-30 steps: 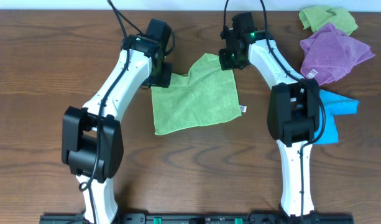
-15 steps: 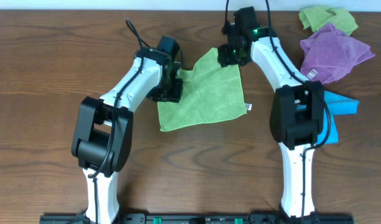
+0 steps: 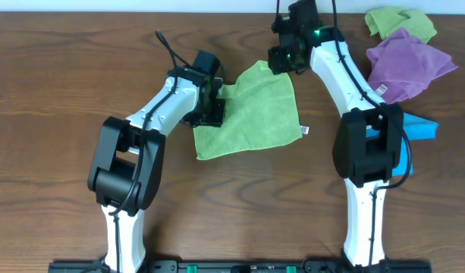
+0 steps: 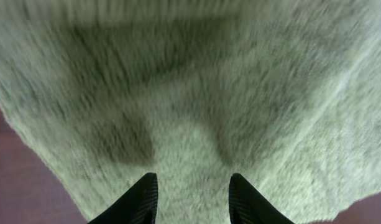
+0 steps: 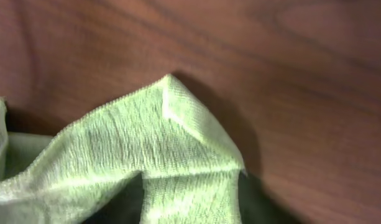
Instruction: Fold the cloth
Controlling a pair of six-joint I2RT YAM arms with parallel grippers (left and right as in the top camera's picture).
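The lime-green cloth [image 3: 251,114] lies spread on the brown table, its white tag [image 3: 305,130] at the right edge. My left gripper [image 3: 212,106] sits on the cloth's left edge. In the left wrist view the cloth [image 4: 190,93] fills the frame, and my left gripper [image 4: 191,186] holds its black fingertips apart over it. My right gripper [image 3: 284,61] is at the far right corner. In the right wrist view that corner [image 5: 178,124] rises in a peak, and my right gripper [image 5: 191,199] is open over it.
A second green cloth [image 3: 399,23] and a purple cloth [image 3: 406,64] lie at the far right. A blue cloth [image 3: 416,133] lies beside the right arm. Bare wood table [image 3: 50,91] stretches to the left and along the front.
My left gripper moved right and nearer, and the cloth slid right with it. My right gripper shifted a little farther back, leaving the far corner where it was.
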